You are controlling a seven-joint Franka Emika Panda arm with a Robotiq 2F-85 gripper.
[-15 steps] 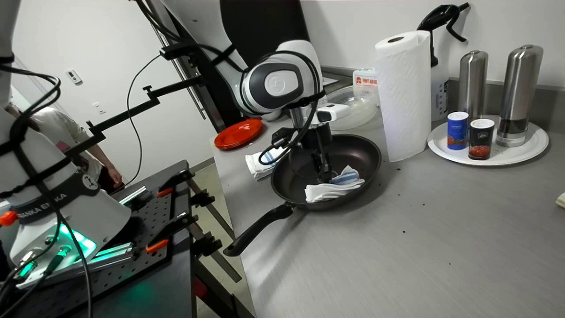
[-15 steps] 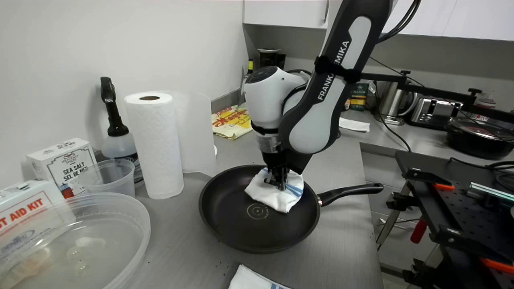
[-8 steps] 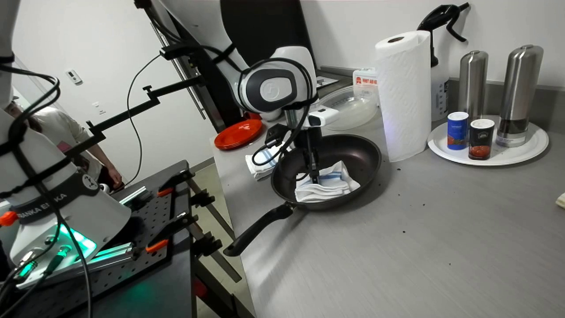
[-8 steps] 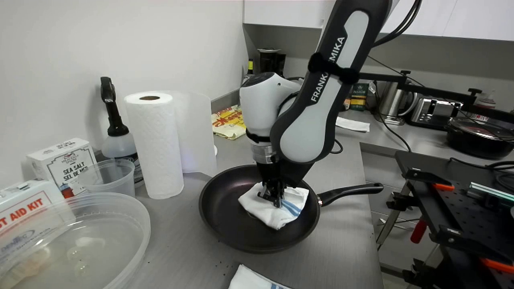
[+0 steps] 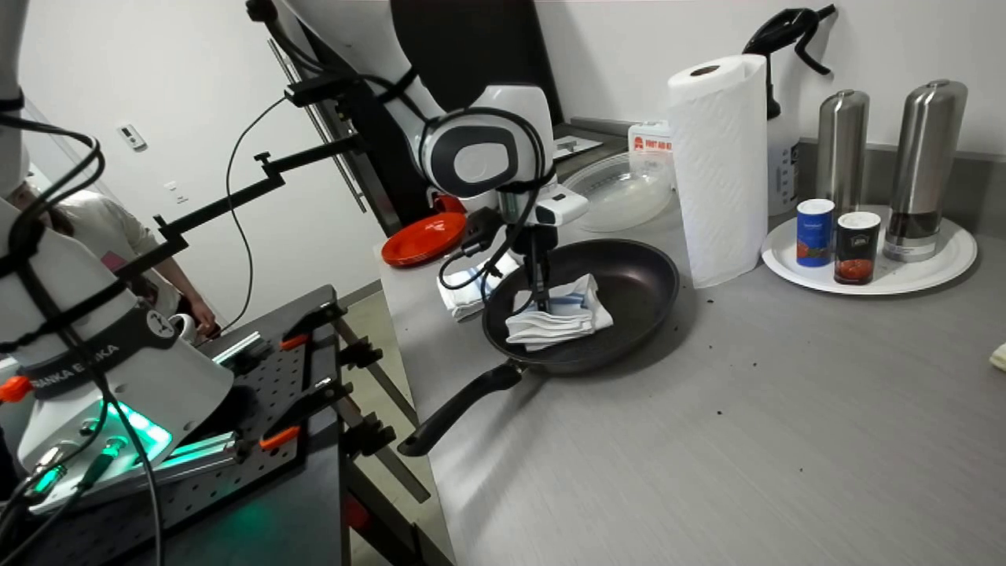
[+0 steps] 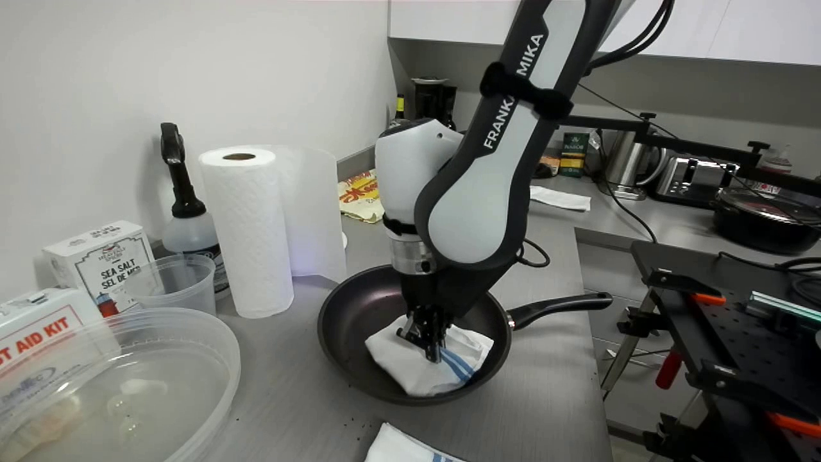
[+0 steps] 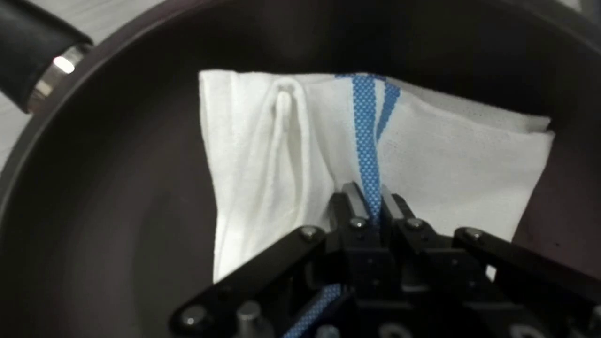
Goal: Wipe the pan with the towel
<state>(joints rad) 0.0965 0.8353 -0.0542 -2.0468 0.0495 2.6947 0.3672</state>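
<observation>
The black pan lies on the counter with its dark inside up; it shows in both exterior views (image 5: pixel 648 291) (image 6: pixel 356 321) and in the wrist view (image 7: pixel 117 188). Its handle (image 5: pixel 464 405) points toward the robot's side. The white towel with blue stripes lies bunched inside the pan, in both exterior views (image 5: pixel 562 324) (image 6: pixel 404 362) and in the wrist view (image 7: pixel 455 173). My gripper (image 5: pixel 541 303) (image 6: pixel 433 354) (image 7: pixel 369 195) points down, its fingers pinched on the towel at the blue stripe. The towel's underside is hidden.
A second folded striped cloth (image 5: pixel 464 297) (image 6: pixel 407 447) lies just beside the pan. A paper-towel roll (image 5: pixel 719 173) (image 6: pixel 247 231) stands close by. Red plates (image 5: pixel 424 238), a clear plastic bowl (image 6: pixel 186 391) and a white plate (image 5: pixel 935 275) with grinders stand around on the counter.
My gripper has dragged the towel across the pan, leftward in an exterior view and toward the camera in an exterior view. The towel has spread somewhat. The pan has stayed put.
</observation>
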